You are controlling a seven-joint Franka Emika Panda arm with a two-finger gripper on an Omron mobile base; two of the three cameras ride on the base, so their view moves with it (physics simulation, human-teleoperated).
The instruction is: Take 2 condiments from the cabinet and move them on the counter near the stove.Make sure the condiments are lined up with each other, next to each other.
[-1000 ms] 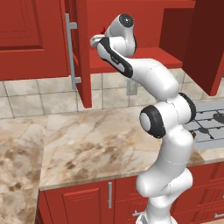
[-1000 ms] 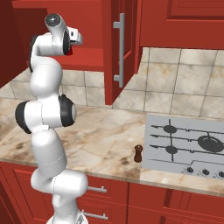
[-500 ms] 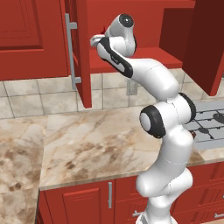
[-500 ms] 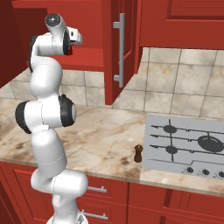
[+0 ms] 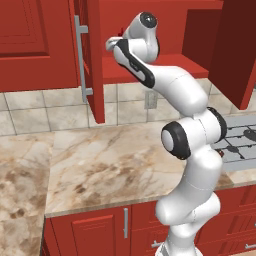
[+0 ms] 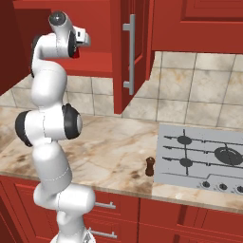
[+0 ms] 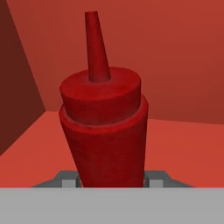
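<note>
Second condiment in hand, by my reading: the dark brown shaker [image 6: 150, 166] already stands on the counter [image 6: 109, 147], near the front edge and just beside the left edge of the stove [image 6: 204, 154], so the step now is fetching the red squeeze bottle [image 7: 103, 127] from the open cabinet [image 5: 150, 70]. The arm reaches up into the cabinet, the gripper [image 6: 78, 47] at shelf level. Hand view: the bottle is held upright in the gripper, lifting off the red shelf, near its left back corner, its body rising squarely between the two finger tips [image 7: 68, 181], which flank its base closely. The pads press it; no gap is visible. Next move, as I judge it: lift clear of the shelf, draw the bottle out past the door with the long silver bar handle [image 6: 130, 54], then carry it down beside the shaker, in line with it. Left base view shows a red sliver [image 5: 120, 34] at the hand and the broad left stretch of the counter. Right base view shows the shaker and the full burner grates.
</note>
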